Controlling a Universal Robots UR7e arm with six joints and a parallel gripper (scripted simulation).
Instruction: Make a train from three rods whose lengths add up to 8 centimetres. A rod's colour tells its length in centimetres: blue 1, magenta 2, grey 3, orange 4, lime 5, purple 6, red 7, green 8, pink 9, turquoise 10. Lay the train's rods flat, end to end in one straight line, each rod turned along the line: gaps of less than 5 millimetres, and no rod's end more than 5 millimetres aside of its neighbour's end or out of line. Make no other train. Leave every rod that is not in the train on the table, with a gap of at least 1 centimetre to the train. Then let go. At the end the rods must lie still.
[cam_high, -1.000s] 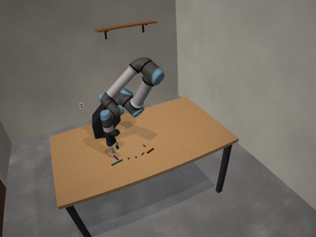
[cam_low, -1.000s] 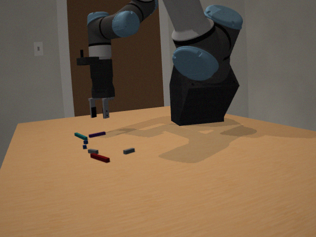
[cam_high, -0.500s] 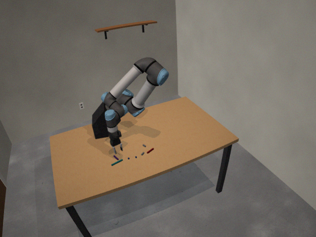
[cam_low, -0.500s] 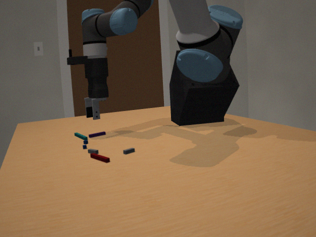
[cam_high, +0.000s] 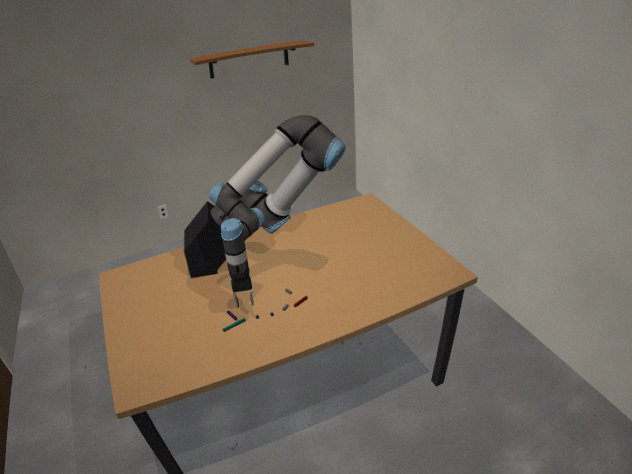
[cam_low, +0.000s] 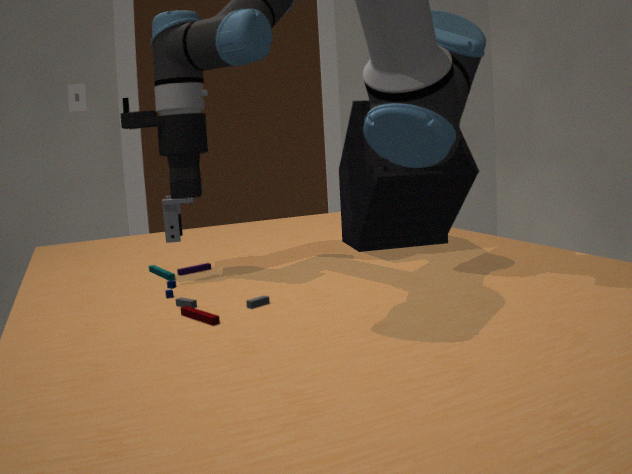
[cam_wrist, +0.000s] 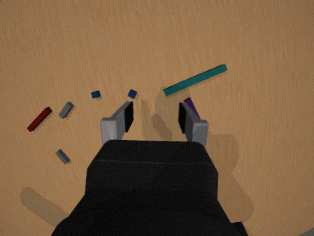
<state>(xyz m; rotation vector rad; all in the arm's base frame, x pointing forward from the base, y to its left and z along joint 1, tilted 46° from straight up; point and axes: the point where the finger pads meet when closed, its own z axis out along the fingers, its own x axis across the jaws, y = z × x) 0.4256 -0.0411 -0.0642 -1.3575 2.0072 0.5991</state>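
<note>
Seven rods lie flat and apart on the table. A turquoise rod (cam_wrist: 194, 80) and a purple rod (cam_low: 193, 268) lie at one end of the group; then come two blue rods (cam_low: 171, 283) (cam_low: 169, 293), two grey rods (cam_low: 186, 302) (cam_low: 257, 302) and a red rod (cam_low: 200, 315). My gripper (cam_low: 173, 234) is open and empty and hangs above the table near the purple rod. In the wrist view the purple rod (cam_wrist: 189, 104) is partly hidden behind the right finger, and one blue rod (cam_wrist: 132, 93) lies just beyond the left finger.
The arm's black base (cam_low: 405, 198) stands on the table behind the rods. The table's front edge (cam_high: 285, 357) runs a little past the turquoise rod (cam_high: 234, 325).
</note>
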